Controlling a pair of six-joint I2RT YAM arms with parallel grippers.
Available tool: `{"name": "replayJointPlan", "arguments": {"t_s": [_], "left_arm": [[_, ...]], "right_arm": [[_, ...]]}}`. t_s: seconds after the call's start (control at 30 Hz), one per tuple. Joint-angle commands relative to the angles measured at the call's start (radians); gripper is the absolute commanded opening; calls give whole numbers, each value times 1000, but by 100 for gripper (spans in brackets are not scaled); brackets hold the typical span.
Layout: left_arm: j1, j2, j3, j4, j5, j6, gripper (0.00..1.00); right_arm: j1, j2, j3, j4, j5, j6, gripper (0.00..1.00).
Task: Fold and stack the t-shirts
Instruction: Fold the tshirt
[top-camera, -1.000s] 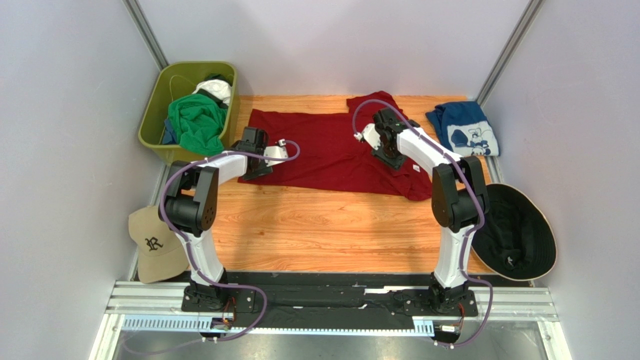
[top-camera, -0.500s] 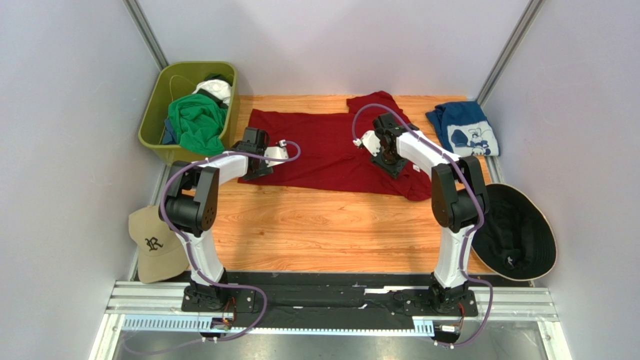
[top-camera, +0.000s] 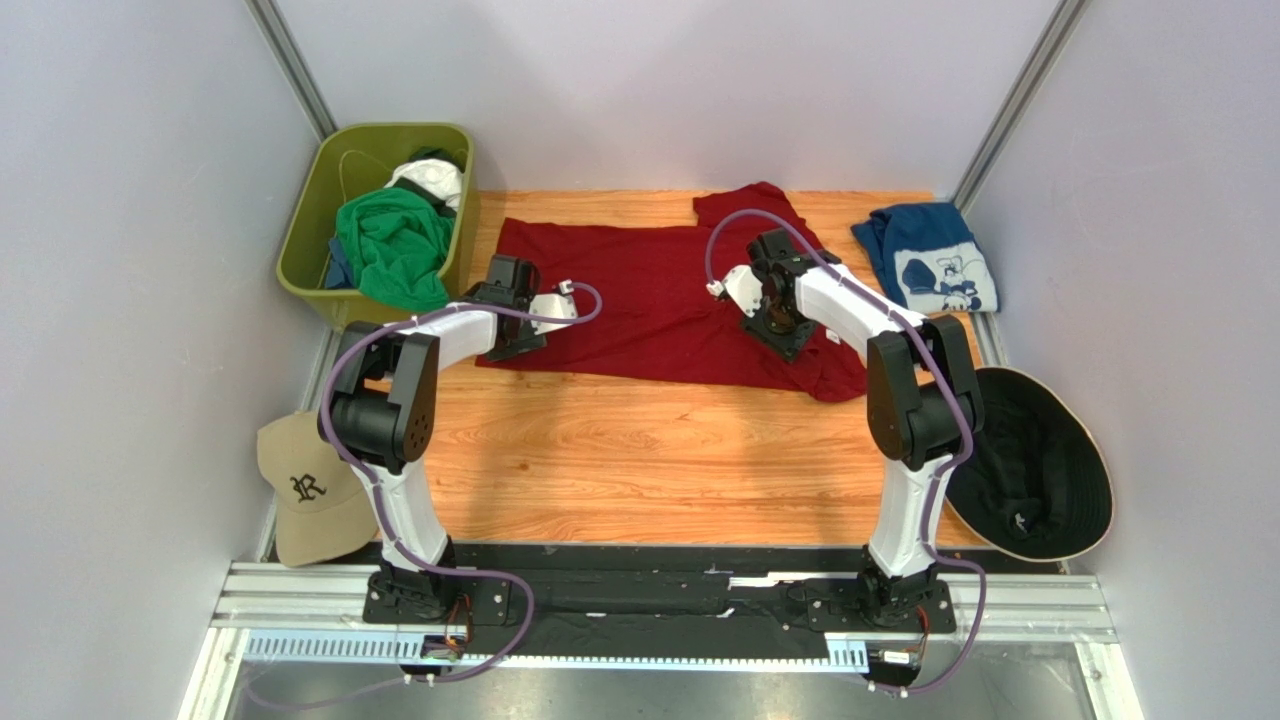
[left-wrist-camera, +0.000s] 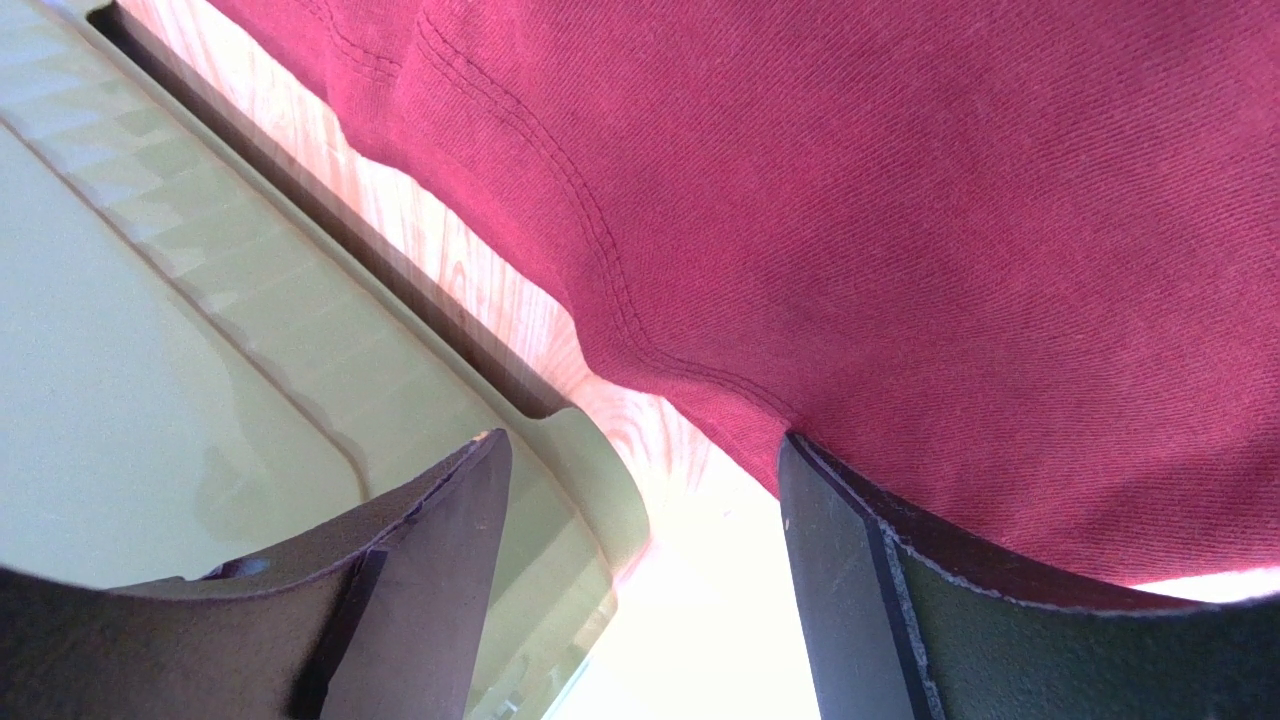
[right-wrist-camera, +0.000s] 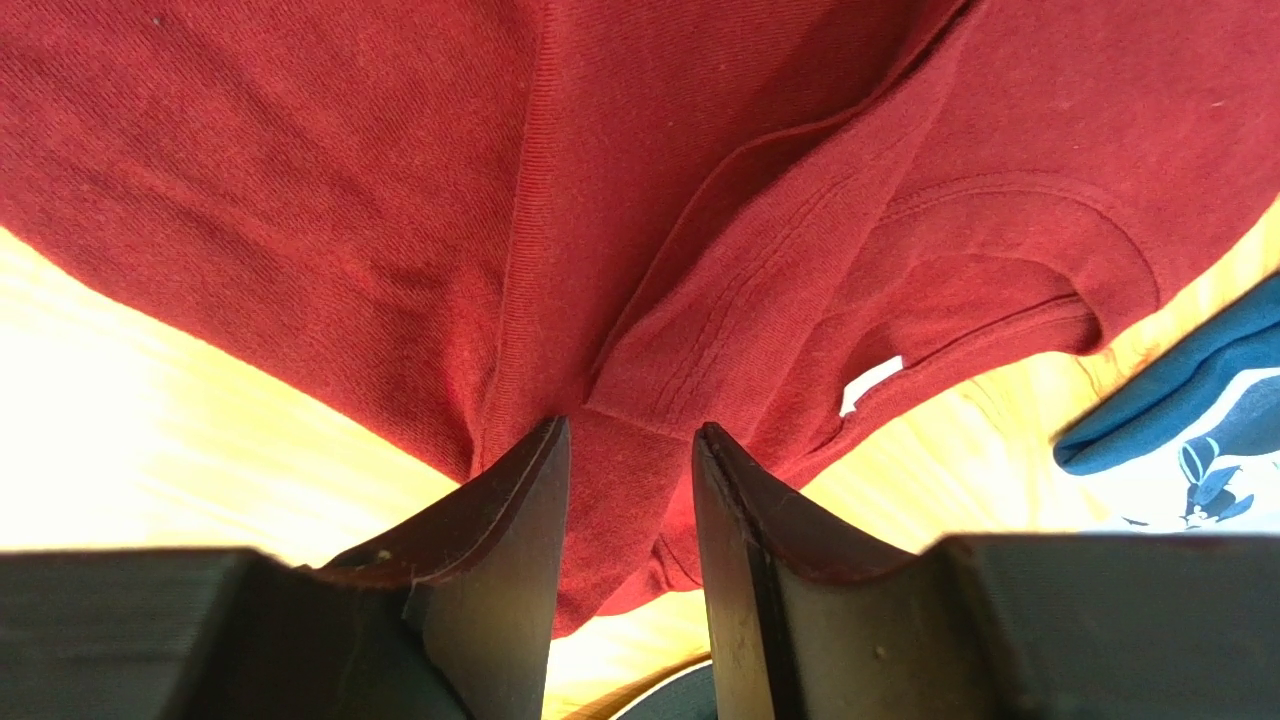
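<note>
The large dark red t-shirt (top-camera: 646, 308) lies spread across the back of the wooden table. My left gripper (top-camera: 508, 342) is open at its left hem; in the left wrist view (left-wrist-camera: 646, 495) the hem (left-wrist-camera: 902, 225) lies against the right finger. My right gripper (top-camera: 784, 333) is low over the shirt's right part near the collar, open with a narrow gap; in the right wrist view (right-wrist-camera: 631, 450) red cloth (right-wrist-camera: 451, 195) shows between the fingers. The navy-blue printed t-shirt (top-camera: 924, 258) lies folded at the back right. The bright green t-shirt (top-camera: 394, 240) is in the bin.
An olive-green bin (top-camera: 308, 225) stands at the back left, close to my left gripper, and shows in the left wrist view (left-wrist-camera: 226, 345). A tan cap (top-camera: 308, 488) lies off the table's left edge. A black wide-brimmed hat (top-camera: 1037, 465) lies at the right.
My right gripper has shifted slightly over the red shirt near the collar. The left arm has not moved.
</note>
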Motion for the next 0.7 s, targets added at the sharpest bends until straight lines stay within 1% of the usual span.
{"name": "replayJointPlan", "arguments": {"t_s": [0.0, 0.67], "left_arm": [[-6, -9, -18, -57, 23, -3, 75], [-6, 11, -25, -41, 14, 3, 75]], "right_arm": [[5, -39, -8, 17, -11, 26, 41], [5, 72, 56, 46, 17, 9, 40]]}}
